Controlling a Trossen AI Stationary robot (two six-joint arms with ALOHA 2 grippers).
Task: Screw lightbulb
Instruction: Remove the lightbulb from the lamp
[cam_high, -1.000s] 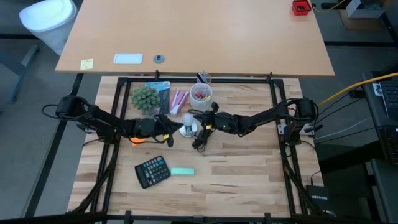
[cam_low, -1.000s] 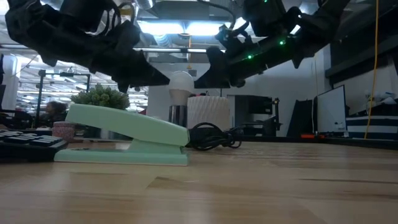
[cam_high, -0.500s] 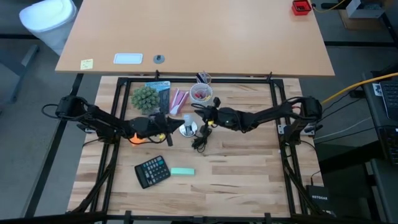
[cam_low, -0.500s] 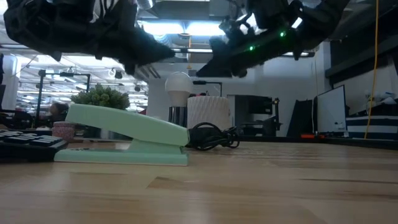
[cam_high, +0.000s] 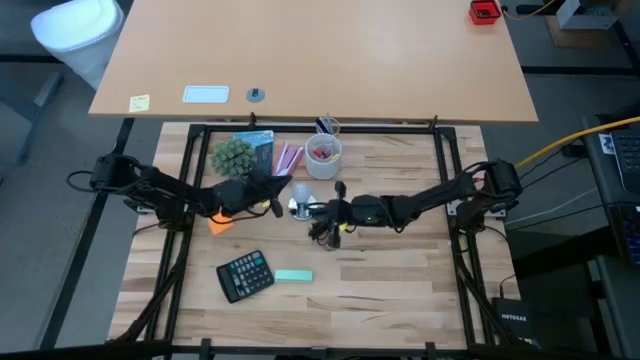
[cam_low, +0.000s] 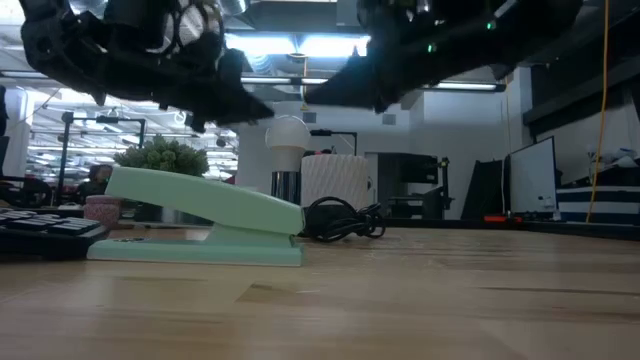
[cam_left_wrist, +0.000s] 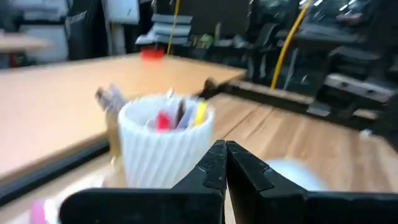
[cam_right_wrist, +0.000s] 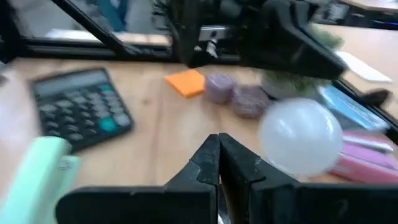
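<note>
The small pale lightbulb (cam_high: 301, 192) stands upright in a dark socket (cam_low: 285, 185) on a shiny round base (cam_high: 300, 209) at the table's middle. It also shows in the low view (cam_low: 288, 135) and the right wrist view (cam_right_wrist: 300, 135). My left gripper (cam_high: 280, 190) is shut and hovers just left of the bulb, above its height (cam_left_wrist: 225, 155). My right gripper (cam_high: 318, 210) is shut and hovers right of the bulb, toward the near side, also raised (cam_right_wrist: 217, 149). Neither touches the bulb.
A black cord (cam_low: 340, 218) lies coiled by the base. A white ribbed cup of pens (cam_high: 323, 155) and a small plant (cam_high: 232, 157) stand behind. A calculator (cam_high: 245, 273) and a green stapler (cam_low: 200, 210) lie nearer; an orange note (cam_right_wrist: 186, 82) lies left.
Both grippers have risen from the bulb's two sides and drawn away from it. My left gripper has gone a little toward the far edge, my right gripper toward the near edge. The bulb has stayed upright in its socket.
</note>
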